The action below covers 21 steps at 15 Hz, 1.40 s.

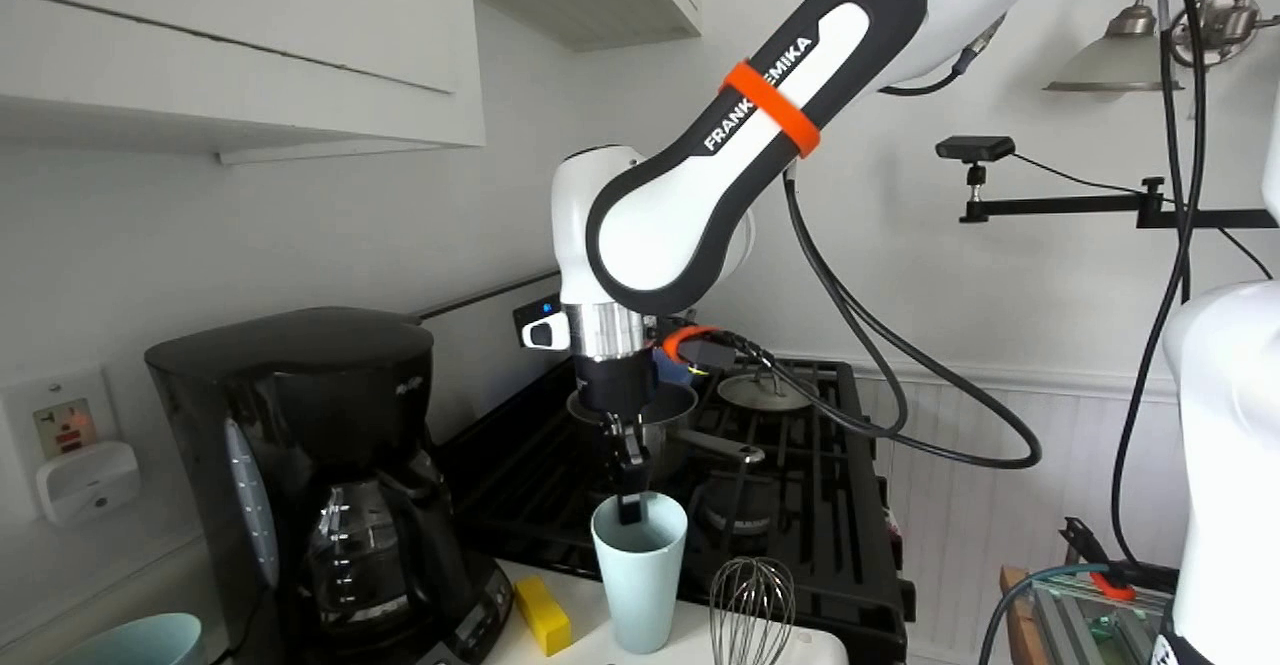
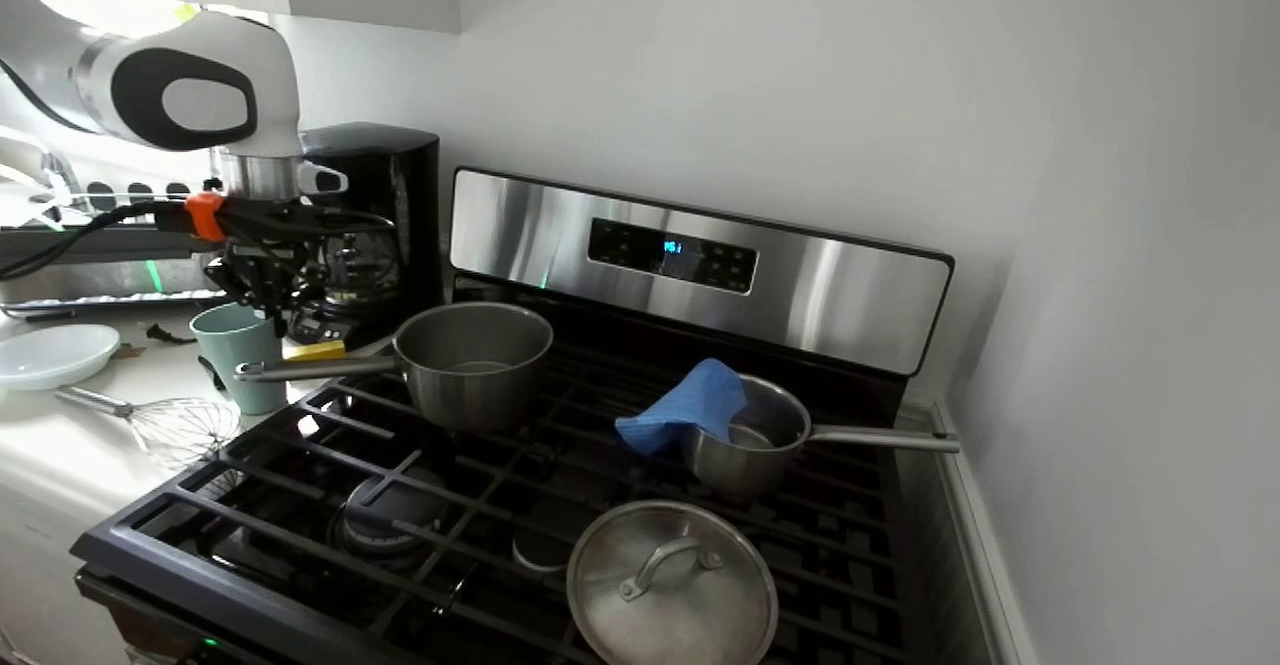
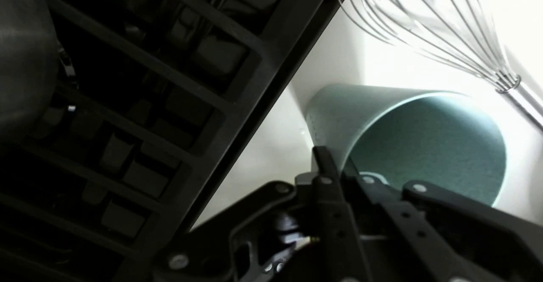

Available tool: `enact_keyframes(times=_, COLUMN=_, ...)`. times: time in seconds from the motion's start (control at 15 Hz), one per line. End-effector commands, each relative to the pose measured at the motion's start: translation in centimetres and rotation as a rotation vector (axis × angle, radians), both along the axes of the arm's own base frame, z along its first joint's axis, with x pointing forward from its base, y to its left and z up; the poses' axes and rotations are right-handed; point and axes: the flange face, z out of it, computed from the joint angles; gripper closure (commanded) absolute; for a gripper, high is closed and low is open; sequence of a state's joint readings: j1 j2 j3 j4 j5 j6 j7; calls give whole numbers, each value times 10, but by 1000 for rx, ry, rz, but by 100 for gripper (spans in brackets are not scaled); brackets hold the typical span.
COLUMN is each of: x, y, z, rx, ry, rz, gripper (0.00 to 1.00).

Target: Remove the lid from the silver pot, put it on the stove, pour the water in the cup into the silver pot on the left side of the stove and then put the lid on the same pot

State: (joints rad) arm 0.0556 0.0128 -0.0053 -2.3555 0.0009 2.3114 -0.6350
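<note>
Smooth, matte and slightly tapered, the tall, pale mint-white cup (image 1: pixel 642 600) stood upright beside the black, cast-grated stove (image 2: pixel 490 495). On the stove sat the straight-sided, cylindrical steel silver pot (image 2: pixel 475 400), and the round, silvery metal lid (image 2: pixel 672 600), arch-handled, lay there too, between four and five o'clock from the pot in an exterior view. The black, jointed metal gripper (image 3: pixel 337 161) was clenched on the cup's rim, one finger inside and one outside. From the fingertip (image 1: pixel 631 510), the cup lay at six o'clock in an exterior view.
</note>
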Motion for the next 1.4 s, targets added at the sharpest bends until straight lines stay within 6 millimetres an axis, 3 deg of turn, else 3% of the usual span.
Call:
enact_keyframes(times=0.0, x=1, y=-1, z=-3, rx=12, ry=-5, rz=-7, gripper=69)
enact_keyframes(times=0.4, x=4, y=-2, z=16, rx=24, ry=-23, rz=-33, gripper=29)
enact_keyframes(times=0.67, x=7, y=-6, z=51, rx=30, ry=-60, rz=-68, gripper=2)
enact_keyframes(times=0.8, x=7, y=-14, z=77, rx=30, ry=-91, rz=-92, gripper=0)
enact_keyframes(times=1.0, x=8, y=-41, z=118, rx=12, ry=-162, rz=-168, gripper=0)
enact_keyframes(times=1.33, x=-3, y=-135, z=167, rx=22, ry=-271, rz=-416, gripper=0)
